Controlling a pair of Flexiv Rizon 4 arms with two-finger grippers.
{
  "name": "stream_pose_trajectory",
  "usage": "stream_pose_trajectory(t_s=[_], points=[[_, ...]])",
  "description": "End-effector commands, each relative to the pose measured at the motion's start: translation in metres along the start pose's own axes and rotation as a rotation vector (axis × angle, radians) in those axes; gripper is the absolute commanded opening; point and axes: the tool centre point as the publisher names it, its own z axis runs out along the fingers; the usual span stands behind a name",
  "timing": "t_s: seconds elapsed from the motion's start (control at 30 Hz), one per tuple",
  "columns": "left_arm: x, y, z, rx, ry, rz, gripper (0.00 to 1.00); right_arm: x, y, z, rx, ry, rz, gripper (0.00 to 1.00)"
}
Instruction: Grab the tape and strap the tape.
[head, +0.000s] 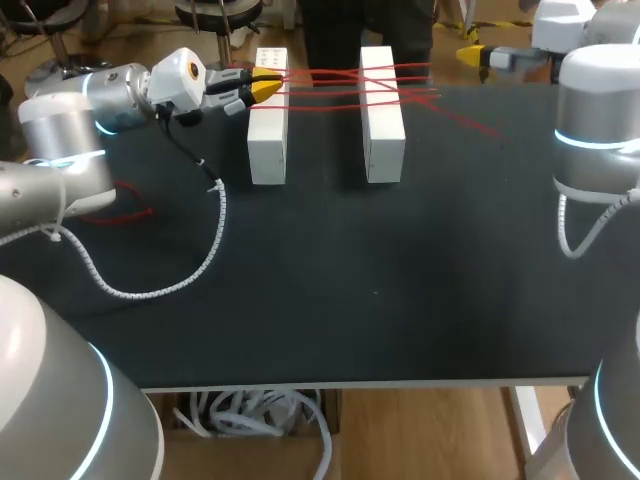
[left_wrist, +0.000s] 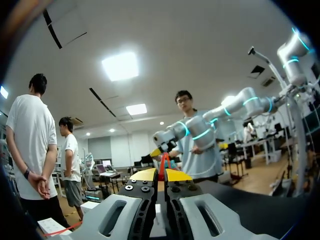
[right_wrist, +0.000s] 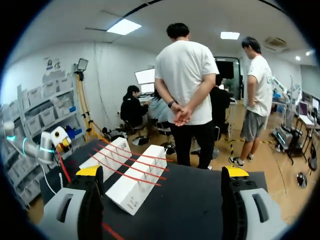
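Note:
Two white blocks (head: 268, 130) (head: 382, 125) stand side by side at the back of the black table (head: 350, 300). Red tape (head: 340, 85) is strung across them in several crossing strands. My left gripper (head: 265, 88) is at the left block's far end, shut on the red tape (left_wrist: 163, 162), which runs out from between its yellow tips (left_wrist: 161, 175). My right gripper (head: 478, 55) hangs open above the back right corner, away from the blocks. In its own view, the right gripper (right_wrist: 162, 172) has the blocks (right_wrist: 137, 185) and tape strands (right_wrist: 127, 162) ahead of its fingers.
A loose end of red tape (head: 465, 120) trails right of the blocks. More red tape (head: 125, 205) lies under my left arm. A white spiral cable (head: 160, 285) curves over the table's left part.

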Motion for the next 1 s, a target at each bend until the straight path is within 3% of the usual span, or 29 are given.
stream_pose_trajectory(t_s=[0.03, 0.23, 0.37, 0.67, 1.0], points=[[-0.001, 0.001, -0.001, 0.003, 0.003, 0.001, 0.0, 0.016, 0.001, -0.046, -0.351, -0.116, 0.103, 1.0], [-0.001, 0.001, -0.001, 0.003, 0.003, 0.001, 0.0, 0.035, -0.013, -0.075, -0.645, -0.25, 0.027, 1.0], [-0.001, 0.001, -0.001, 0.003, 0.003, 0.001, 0.0, 0.04, -0.021, -0.083, -0.756, -0.351, 0.021, 1.0], [-0.001, 0.001, -0.001, 0.003, 0.003, 0.001, 0.0, 0.044, -0.046, -0.072, -0.763, -0.518, 0.09, 1.0], [-0.001, 0.001, -0.001, 0.003, 0.003, 0.001, 0.0, 0.043, -0.048, -0.069, -0.741, -0.518, 0.107, 1.0]])
